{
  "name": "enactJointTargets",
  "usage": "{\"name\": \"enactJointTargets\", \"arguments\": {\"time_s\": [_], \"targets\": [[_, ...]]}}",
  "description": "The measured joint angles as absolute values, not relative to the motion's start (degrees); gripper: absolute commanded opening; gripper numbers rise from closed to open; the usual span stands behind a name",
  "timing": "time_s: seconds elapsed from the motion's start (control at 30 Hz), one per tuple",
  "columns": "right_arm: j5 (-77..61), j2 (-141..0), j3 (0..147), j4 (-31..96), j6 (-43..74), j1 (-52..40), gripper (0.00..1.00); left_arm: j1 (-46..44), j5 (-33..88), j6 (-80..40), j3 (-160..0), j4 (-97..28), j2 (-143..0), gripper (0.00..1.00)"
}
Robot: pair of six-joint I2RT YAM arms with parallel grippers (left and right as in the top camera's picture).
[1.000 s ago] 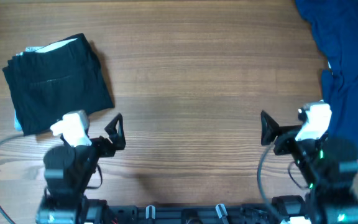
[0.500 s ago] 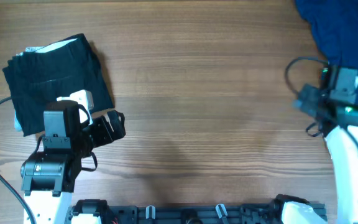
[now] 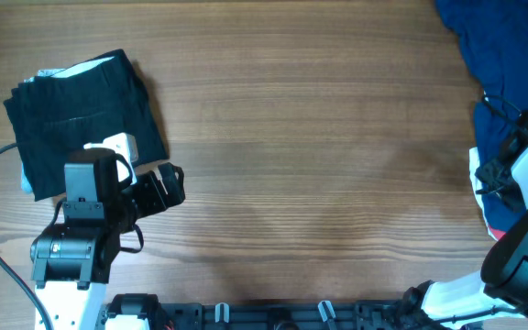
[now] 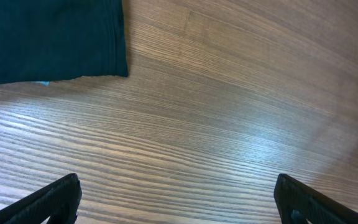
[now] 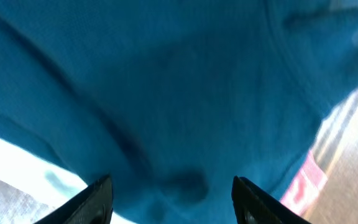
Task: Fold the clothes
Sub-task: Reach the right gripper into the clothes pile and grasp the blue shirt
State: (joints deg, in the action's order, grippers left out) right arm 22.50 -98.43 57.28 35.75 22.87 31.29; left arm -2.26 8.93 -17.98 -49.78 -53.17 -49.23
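Blue shirt [image 3: 507, 55]: position? the operator asks.

I answer: it is heaped along the right side of the wooden table [image 3: 319, 137], from the far corner toward me, and it runs off the edge of the overhead view. My right arm reaches over it.

Operator: Right pincer, state?

I: My right pincer [image 5: 173, 196] sits directly over the blue cloth, which fills the wrist view. Its fingers [image 5: 98, 196] stand partly apart with a dark fold between them. That view is blurred, so I cannot tell whether they pinch the cloth. A strip of red cloth [image 5: 302, 182] shows at the shirt's edge.

Operator: Left pincer, state?

I: My left pincer [image 4: 178, 196] is spread wide and holds nothing, above bare wood. The folded black garment [image 3: 81, 119] lies near it on the left side, with a white garment [image 3: 71, 70] showing at its far edge.
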Motion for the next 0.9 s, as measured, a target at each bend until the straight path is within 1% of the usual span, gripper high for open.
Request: {"name": "enactJointTargets", "arguments": {"time_s": [0.03,0.13,0.2,0.23,0.27,0.3,0.4,0.7,0.8,0.9], "targets": [[22.48,-98.48,57.25,34.70,22.83,31.29,0.57,-2.26,8.93,-17.98,-49.78,-53.15,-49.23,1.00],[22.44,-98.72,57.25,31.81,22.63,31.29,0.47,-2.26,8.93,-17.98,-49.78,-53.19,-49.23,1.00],[22.26,-100.27,57.25,31.00,22.57,31.29,0.46,-2.26,8.91,-17.98,-49.78,-53.19,-49.23,1.00],[22.22,-100.97,57.25,30.87,22.50,31.29,0.43,-2.26,8.93,-17.98,-49.78,-53.19,-49.23,1.00],[22.11,-101.32,57.25,30.74,22.50,31.29,0.39,-2.26,8.93,-17.98,-49.78,-53.19,-49.23,1.00],[22.11,-101.34,57.25,30.65,22.52,31.29,0.32,-2.26,8.91,-17.98,-49.78,-53.19,-49.23,1.00],[22.09,-101.36,57.25,29.80,22.26,31.29,0.04,-2.26,8.91,-17.98,-49.78,-53.19,-49.23,1.00],[22.04,-100.25,57.25,30.02,22.48,31.29,0.04,-2.26,8.93,-17.98,-49.78,-53.19,-49.23,1.00],[18.41,-89.14,58.39,32.82,21.12,31.07,0.04,-2.26,8.93,-17.98,-49.78,-53.17,-49.23,1.00],[12.27,-75.09,62.08,33.78,15.64,26.17,0.04,-2.26,8.93,-17.98,-49.78,-52.38,-49.23,1.00]]}}
